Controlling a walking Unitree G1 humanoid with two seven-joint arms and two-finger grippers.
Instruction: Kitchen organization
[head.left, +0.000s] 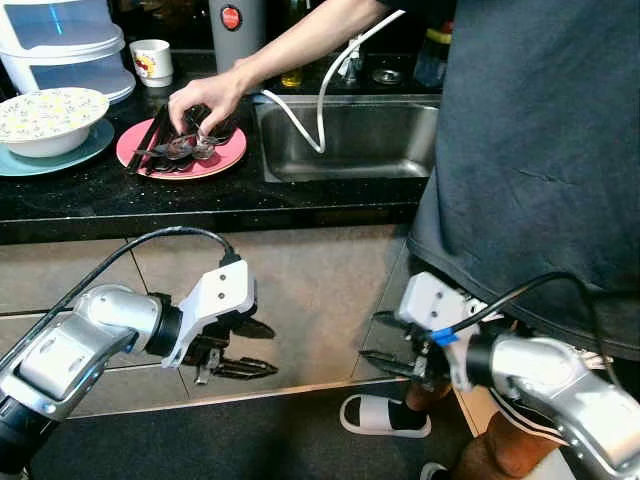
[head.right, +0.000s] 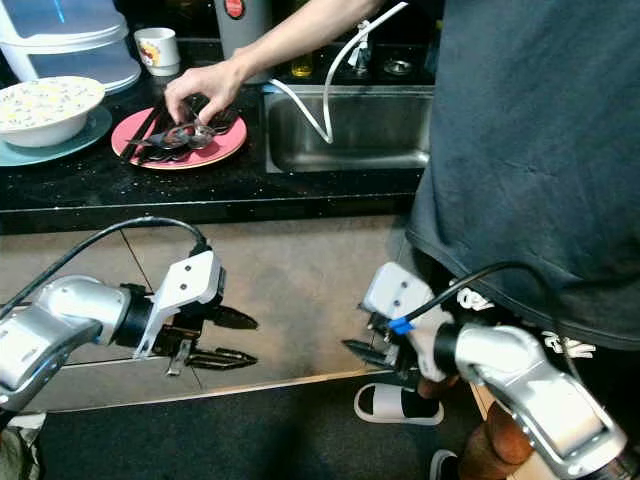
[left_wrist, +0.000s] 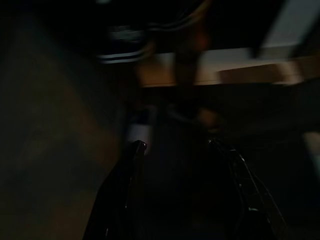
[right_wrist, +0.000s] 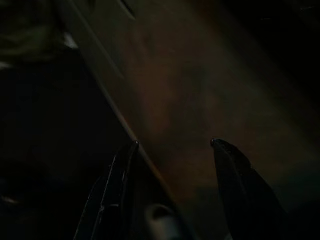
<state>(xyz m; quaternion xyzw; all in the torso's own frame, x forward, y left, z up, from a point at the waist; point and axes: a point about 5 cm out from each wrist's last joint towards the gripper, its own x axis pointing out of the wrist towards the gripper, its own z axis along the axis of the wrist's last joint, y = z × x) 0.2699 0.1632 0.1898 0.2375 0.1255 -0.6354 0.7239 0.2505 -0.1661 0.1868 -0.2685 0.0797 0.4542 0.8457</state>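
Observation:
A pink plate (head.left: 222, 157) on the black counter (head.left: 200, 200) holds dark spoons and chopsticks (head.left: 185, 148). A person's hand (head.left: 205, 98) rests on that cutlery. My left gripper (head.left: 268, 348) hangs open below the counter, in front of the cabinet fronts, with nothing between its fingers. My right gripper (head.left: 372, 338) is also low, near the person's legs, open and empty. In the dark right wrist view its two fingers (right_wrist: 120, 175) stand apart over the floor and cabinet base.
A steel sink (head.left: 350, 140) with a white hose sits right of the plate. A patterned bowl on a teal plate (head.left: 45, 118), a mug (head.left: 151, 60) and stacked plastic containers (head.left: 60, 40) stand at the back left. The person (head.left: 540, 150) stands close on my right, a white slipper (head.left: 385, 415) on the floor.

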